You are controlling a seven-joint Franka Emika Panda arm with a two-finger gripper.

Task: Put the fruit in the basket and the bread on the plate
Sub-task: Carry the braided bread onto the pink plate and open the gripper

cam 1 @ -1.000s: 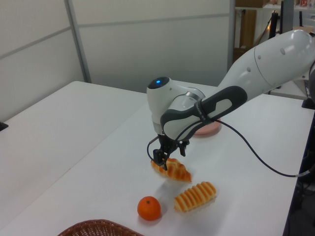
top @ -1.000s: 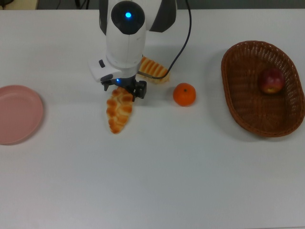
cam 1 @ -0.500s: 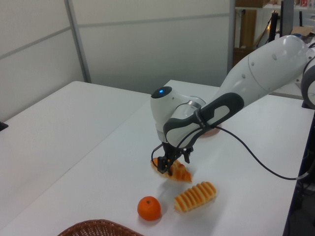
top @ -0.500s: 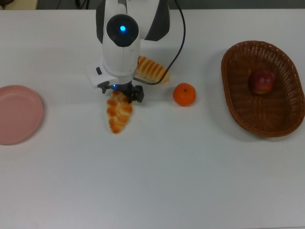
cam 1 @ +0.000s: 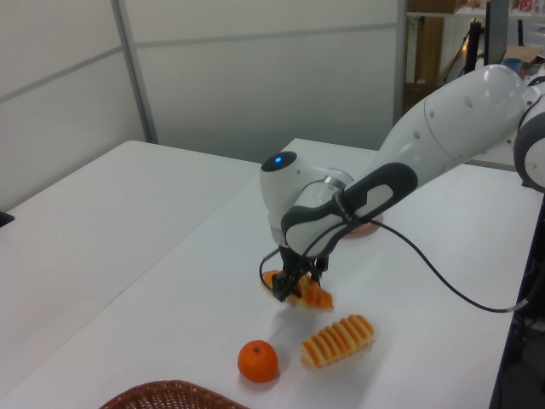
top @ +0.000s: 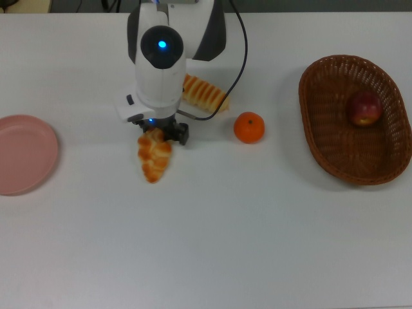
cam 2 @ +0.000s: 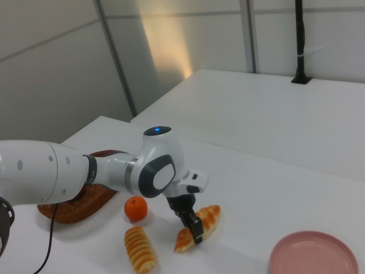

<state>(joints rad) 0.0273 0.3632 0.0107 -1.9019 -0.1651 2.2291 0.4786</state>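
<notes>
My gripper (top: pixel 159 132) is low on the table, closing on the upper end of the braided bread roll (top: pixel 154 159), which the left view (cam 1: pixel 308 293) and the right view (cam 2: pixel 201 226) also show. Just behind the arm lies the striped bread roll (top: pixel 205 94), with the orange mandarin (top: pixel 249 127) to its right in the top view. A dark red apple (top: pixel 365 108) rests inside the brown wicker basket (top: pixel 310 132) at the top view's right. The pink plate (top: pixel 22 154) sits bare at the top view's left edge.
A black cable (top: pixel 243 51) hangs from the arm and loops past the striped roll. In the right view the basket (cam 2: pixel 63 211) is partly behind the arm, and the plate (cam 2: pixel 313 254) is at the lower right.
The gripper came down onto the braided roll and its fingers began closing on it. The roll shifted slightly toward the top view's left. The apple rolled a little inside the basket.
</notes>
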